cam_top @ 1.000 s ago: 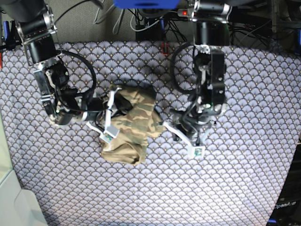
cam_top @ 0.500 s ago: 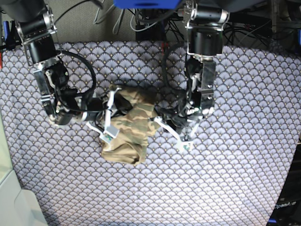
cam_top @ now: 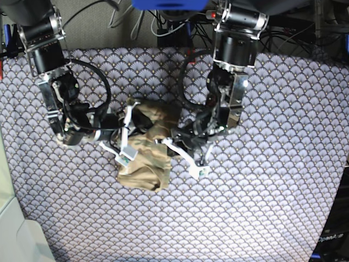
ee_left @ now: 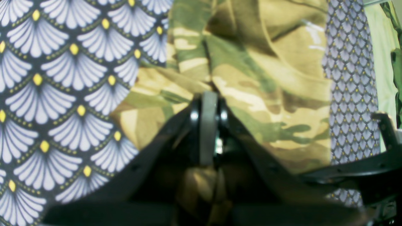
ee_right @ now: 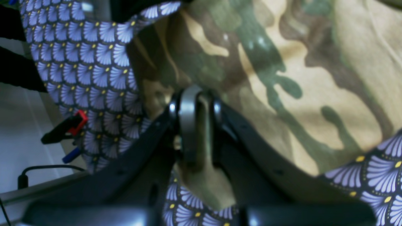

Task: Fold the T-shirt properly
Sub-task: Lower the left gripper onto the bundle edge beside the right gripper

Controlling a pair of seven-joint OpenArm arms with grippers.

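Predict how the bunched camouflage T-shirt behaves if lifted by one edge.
The soft camouflage-print cloth T-shirt lies crumpled in deep folds, so it will likely drape and unfold, not hold shape. It probably drags on the purple-grey scale-patterned tablecloth instead of sliding cleanly.

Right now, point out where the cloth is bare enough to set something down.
Bare: the near strip of patterned cloth below the T-shirt, and the far-right stretch beyond the left gripper. Crowded: the centre, where the right gripper also meets the shirt.
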